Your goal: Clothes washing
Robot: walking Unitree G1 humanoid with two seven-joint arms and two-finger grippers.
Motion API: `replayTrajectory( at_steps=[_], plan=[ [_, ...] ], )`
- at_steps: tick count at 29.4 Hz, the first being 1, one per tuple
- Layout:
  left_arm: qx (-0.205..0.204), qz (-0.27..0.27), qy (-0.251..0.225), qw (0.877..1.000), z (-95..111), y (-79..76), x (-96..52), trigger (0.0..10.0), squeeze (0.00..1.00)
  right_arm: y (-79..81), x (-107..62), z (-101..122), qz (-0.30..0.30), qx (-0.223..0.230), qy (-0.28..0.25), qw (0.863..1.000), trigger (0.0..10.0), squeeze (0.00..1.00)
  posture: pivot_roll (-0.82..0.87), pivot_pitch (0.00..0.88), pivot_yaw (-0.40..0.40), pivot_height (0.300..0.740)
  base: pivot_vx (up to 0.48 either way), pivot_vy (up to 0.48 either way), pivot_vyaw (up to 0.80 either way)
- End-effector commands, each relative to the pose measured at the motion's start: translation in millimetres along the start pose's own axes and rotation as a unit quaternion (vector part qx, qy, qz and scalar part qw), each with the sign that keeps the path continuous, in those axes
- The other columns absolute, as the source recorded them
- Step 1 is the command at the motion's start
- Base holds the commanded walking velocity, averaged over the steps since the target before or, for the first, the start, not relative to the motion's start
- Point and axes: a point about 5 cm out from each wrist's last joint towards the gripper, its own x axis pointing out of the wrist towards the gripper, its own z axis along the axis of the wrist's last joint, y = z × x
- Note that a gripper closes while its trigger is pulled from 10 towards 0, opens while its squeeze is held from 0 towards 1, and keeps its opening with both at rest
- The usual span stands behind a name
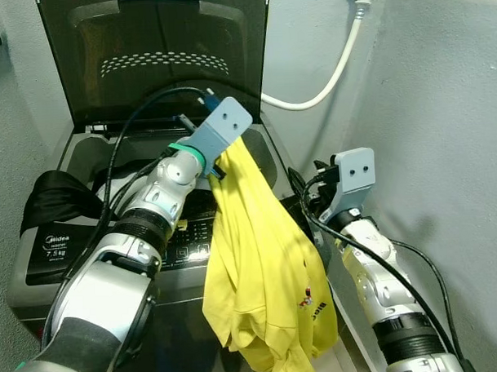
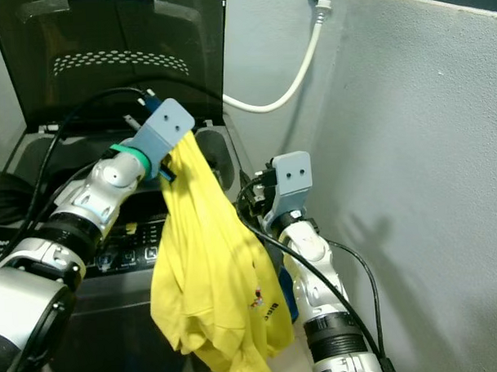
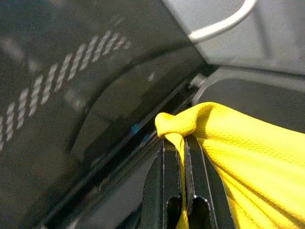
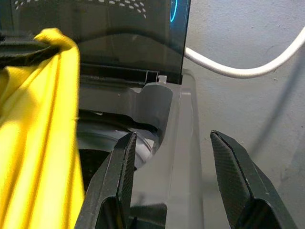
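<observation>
My left gripper [image 3: 175, 145] is shut on a bunched fold of a yellow shirt [image 1: 264, 267], holding it above the front right of the open top-loading washing machine [image 1: 47, 250]. The shirt hangs long, down past the machine's control panel [image 1: 189, 237], with a small red and black print near its lower hem. The machine's dark lid [image 1: 158, 54] stands raised behind. My right gripper [image 4: 171, 157] is open beside the machine's right rim, nothing between its fingers [image 4: 238, 181]. The drum opening [image 4: 109, 143] is behind the shirt.
A black garment [image 1: 57, 201] lies draped over the machine's left top edge. A white hose [image 1: 330, 73] runs along the grey wall behind. A grey wall stands close on the right, leaving a narrow gap where my right arm [image 1: 383, 287] is.
</observation>
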Motion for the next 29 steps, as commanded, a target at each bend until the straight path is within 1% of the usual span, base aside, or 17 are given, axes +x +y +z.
replayTrajectory(
  at_steps=[1,3,5,10,12,13,14,15,17,19,21,22,23,24,26,28,29],
  plan=[
    [-0.016,0.030,0.040,0.999,-21,11.1,-5.4,10.0,0.00,-3.4,-3.5,-2,-0.004,-0.001,0.006,1.000,10.0,0.00,-0.02,0.009,-0.004,0.740,0.000,0.000,0.00],
    [-0.021,0.043,0.062,0.997,-32,17.7,-9.4,10.0,0.00,-2.5,-3.7,-3,-0.003,0.000,0.006,1.000,10.0,0.00,-0.02,0.010,-0.006,0.740,0.000,0.000,0.00],
    [-0.016,0.052,0.082,0.995,-42,24.0,-13.5,10.0,0.00,0.2,-2.8,-4,0.002,0.003,0.006,1.000,10.0,0.00,-0.02,0.010,-0.010,0.740,0.000,0.000,0.00],
    [0.000,0.062,0.099,0.993,-53,30.1,-18.6,10.0,0.00,1.1,-2.2,-4,0.006,0.004,0.008,1.000,10.0,0.00,-0.01,0.013,-0.022,0.740,0.000,0.000,0.00],
    [0.025,0.067,0.114,0.991,-65,35.6,-24.6,10.0,0.00,1.6,-1.2,-5,0.012,0.002,0.011,1.000,10.0,0.00,-0.01,0.021,-0.033,0.740,0.000,0.000,0.00],
    [0.044,0.069,0.117,0.990,-69,37.3,-27.0,10.0,0.00,-0.1,-0.9,-5,0.015,0.000,0.013,1.000,10.0,0.00,-0.01,0.031,-0.050,0.740,0.000,0.000,0.00],
    [0.056,0.071,0.119,0.989,-72,38.2,-28.5,10.0,0.00,-1.5,-0.8,-4,0.017,-0.001,0.014,1.000,10.0,0.00,-0.01,0.031,-0.050,0.740,0.000,0.000,0.00],
    [0.056,0.071,0.119,0.989,-72,38.2,-28.5,10.0,0.00,-1.5,-0.8,-4,0.017,-0.001,0.014,1.000,10.0,0.00,-0.01,0.031,-0.050,0.740,0.000,0.000,0.00],
    [0.095,0.070,0.119,0.986,-74,39.3,-30.3,10.0,0.00,-3.2,-0.5,-4,0.021,-0.003,0.015,1.000,10.0,0.00,-0.01,0.032,-0.060,0.740,0.000,0.000,0.00],
    [0.103,0.061,0.116,0.986,-74,35.8,-30.7,10.0,0.00,-3.0,-0.7,-4,0.022,-0.004,0.016,1.000,10.0,0.00,-0.01,0.036,-0.065,0.740,0.000,0.000,0.00],
    [0.112,0.022,0.099,0.988,-73,19.7,-30.3,10.0,0.00,1.7,-0.8,-4,0.027,-0.002,0.018,0.999,10.0,0.00,-0.01,0.046,-0.067,0.740,0.000,0.000,0.00],
    [0.110,0.007,0.094,0.989,-73,12.5,-30.2,10.0,0.00,3.6,-0.8,-4,0.028,-0.002,0.018,0.999,10.0,0.00,-0.02,0.050,-0.066,0.740,0.000,0.000,0.00],
    [0.110,0.007,0.094,0.989,-73,12.5,-30.2,10.0,0.00,3.6,-0.8,-4,0.028,-0.002,0.018,0.999,10.0,0.00,-0.02,0.050,-0.066,0.740,0.000,0.000,0.00],
    [0.100,0.001,0.095,0.990,-73,6.3,-30.5,10.0,0.00,5.1,-1.1,-4,0.028,-0.001,0.018,0.999,10.0,0.00,-0.03,0.058,-0.067,0.740,0.000,0.000,0.00],
    [0.084,-0.001,0.095,0.992,-73,0.2,-31.0,10.0,0.00,5.8,-2.3,-4,0.027,0.000,0.019,0.999,10.0,0.00,-0.02,0.054,-0.069,0.740,0.000,0.000,0.00],
    [0.081,0.000,0.094,0.992,-73,-1.3,-31.4,10.0,0.00,5.8,-3.1,-4,0.028,0.001,0.020,0.999,10.0,0.00,-0.02,0.054,-0.069,0.740,0.000,0.000,0.00],
    [0.052,0.008,0.089,0.995,-71,-1.5,-31.5,10.0,0.00,6.9,-3.3,-4,0.030,0.001,0.020,0.999,10.0,0.00,-0.03,0.056,-0.071,0.740,0.000,0.000,0.00]
  ],
)
